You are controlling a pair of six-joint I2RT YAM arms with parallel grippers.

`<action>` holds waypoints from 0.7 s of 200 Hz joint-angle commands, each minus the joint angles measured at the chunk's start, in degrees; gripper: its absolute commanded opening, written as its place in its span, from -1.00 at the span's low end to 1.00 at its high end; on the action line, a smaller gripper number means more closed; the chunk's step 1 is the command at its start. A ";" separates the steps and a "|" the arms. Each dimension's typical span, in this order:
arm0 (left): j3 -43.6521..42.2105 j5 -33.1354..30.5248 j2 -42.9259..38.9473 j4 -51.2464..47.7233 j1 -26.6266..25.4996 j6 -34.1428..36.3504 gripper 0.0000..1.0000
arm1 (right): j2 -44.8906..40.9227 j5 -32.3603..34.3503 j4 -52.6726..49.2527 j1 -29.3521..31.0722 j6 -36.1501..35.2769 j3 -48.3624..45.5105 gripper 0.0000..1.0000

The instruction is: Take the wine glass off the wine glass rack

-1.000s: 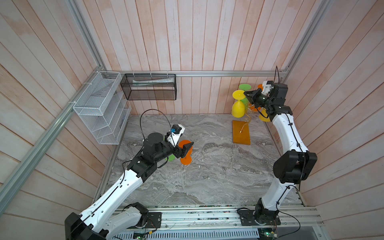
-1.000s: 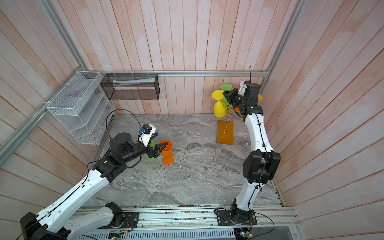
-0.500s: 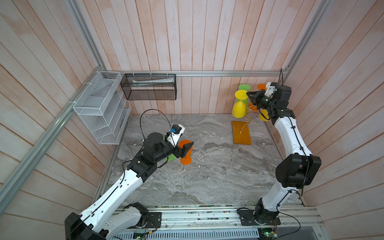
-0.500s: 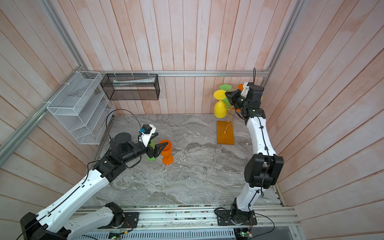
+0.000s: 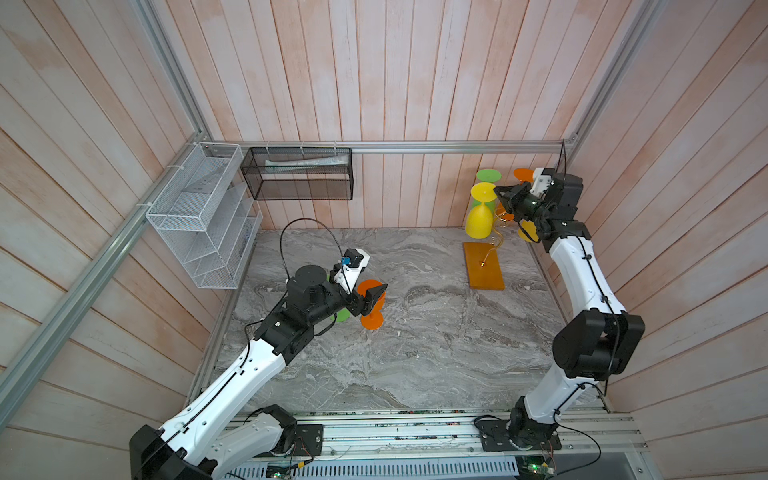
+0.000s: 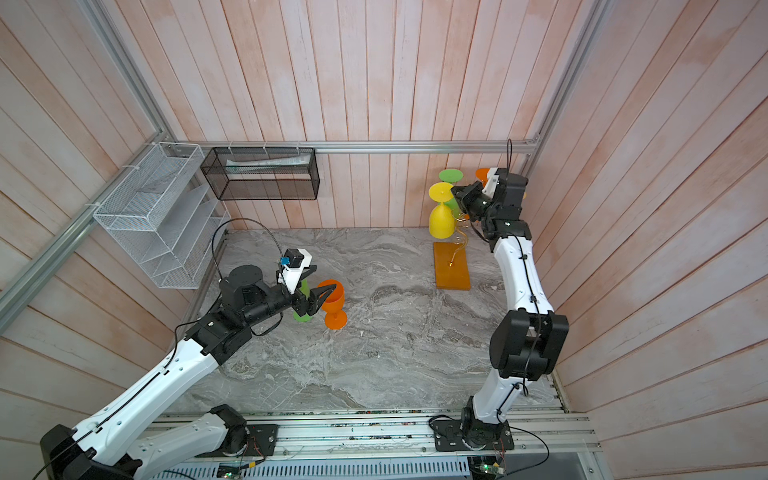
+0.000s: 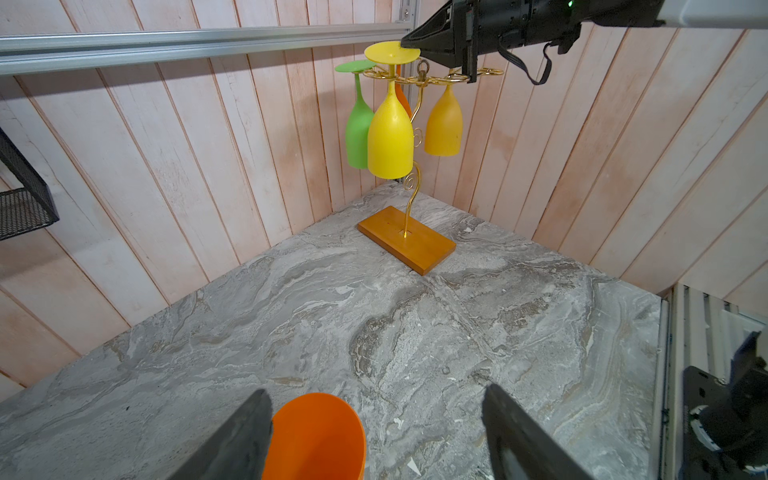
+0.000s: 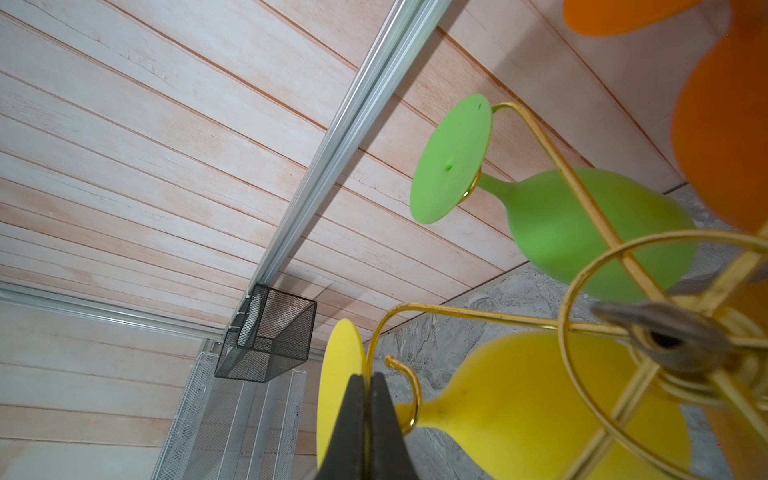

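Far right corner, the right gripper (image 5: 497,191) has its jaws pinched tight on the foot of the yellow wine glass (image 5: 480,222) hanging on the wine glass rack (image 5: 484,270), while the left gripper (image 7: 374,397) gapes wide around an orange glass (image 7: 316,436) standing mid-left.

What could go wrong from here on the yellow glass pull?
1. Right hand pinches only the foot's edge of the yellow wine glass; that thin grip could slip mid-lift.
2. Its stem sits in a curled arm of the wine glass rack; an off-line pull could tip the rack, with the green glass and others hanging on it.
3. Left hand stands open around the orange glass on the table; a stray move may topple it.
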 commanded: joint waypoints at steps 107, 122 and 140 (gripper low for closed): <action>-0.32 -0.36 0.12 0.32 -0.22 -0.07 0.62 | 2.69 3.06 -2.74 1.61 -3.21 7.65 -1.00; -0.36 -0.43 0.10 0.32 -0.21 -0.12 0.62 | 3.98 3.21 -3.59 1.75 -3.41 9.70 -1.00; -0.34 -0.45 0.01 0.32 -0.20 -0.03 0.62 | 5.16 3.39 -3.72 1.86 -3.23 11.35 -1.00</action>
